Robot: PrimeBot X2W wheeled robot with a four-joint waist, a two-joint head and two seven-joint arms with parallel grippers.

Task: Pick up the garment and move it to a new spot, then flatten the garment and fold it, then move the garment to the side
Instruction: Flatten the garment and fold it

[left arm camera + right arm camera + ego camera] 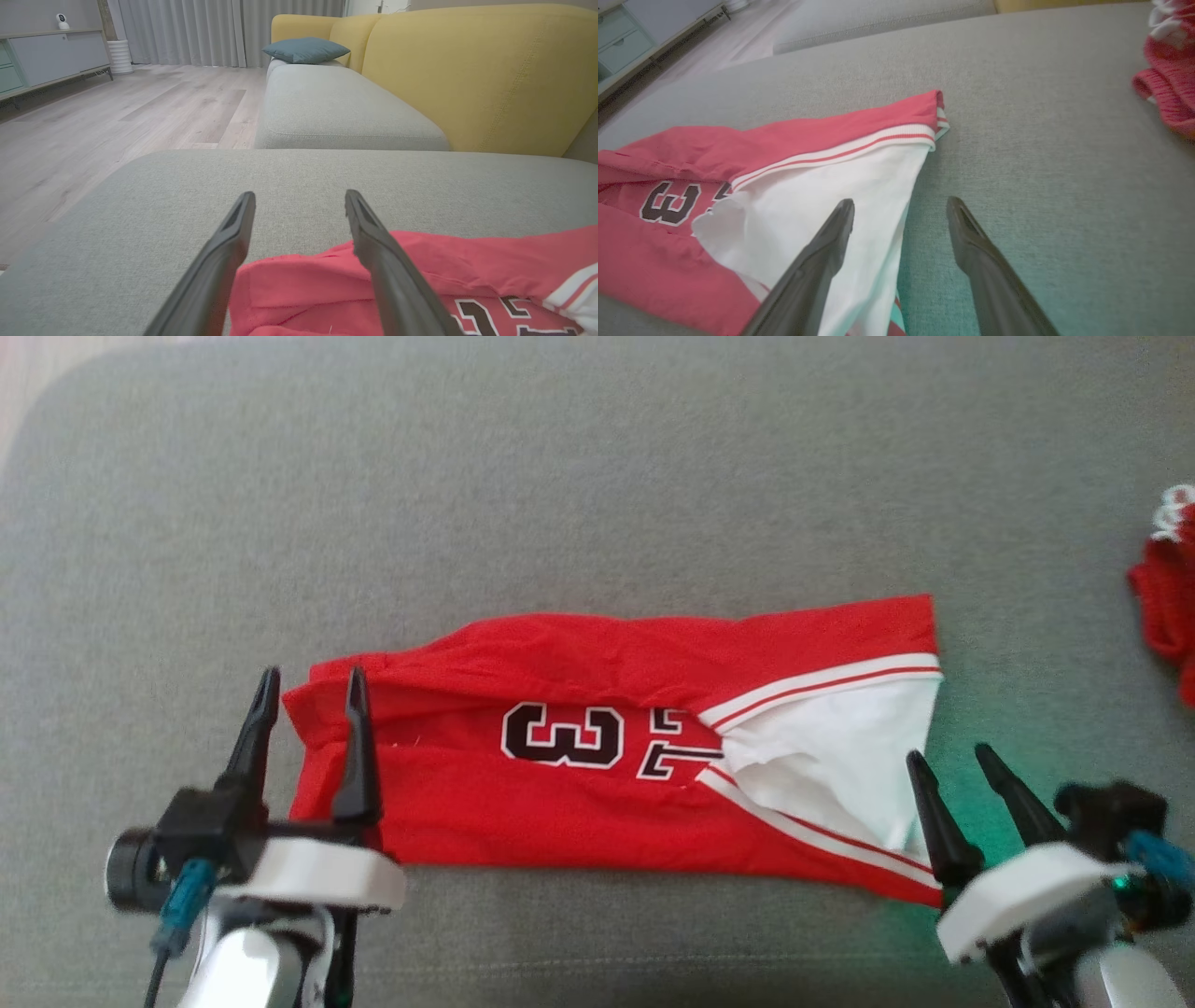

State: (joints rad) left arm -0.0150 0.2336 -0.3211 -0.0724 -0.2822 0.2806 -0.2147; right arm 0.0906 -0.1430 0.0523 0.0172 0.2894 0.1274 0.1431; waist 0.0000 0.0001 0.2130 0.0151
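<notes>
On grey sofa seat [597,476], red basketball jersey [523,803] lies folded lengthwise in long strip, black number facing up, white fabric showing at right end. Left tool [313,673] spread wide, straddling jersey's left edge. Right tool [948,753] spread wide at white end, one finger over cloth. Another red garment [1162,602] well apart at right.

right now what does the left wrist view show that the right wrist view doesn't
Left wrist view, not the right: a blue cushion on the far seat and grey curtains behind it. Right wrist view, not the left: a bunched red-and-white cloth off to one side. Both: the red garment with its number, lying on the grey seat.
</notes>
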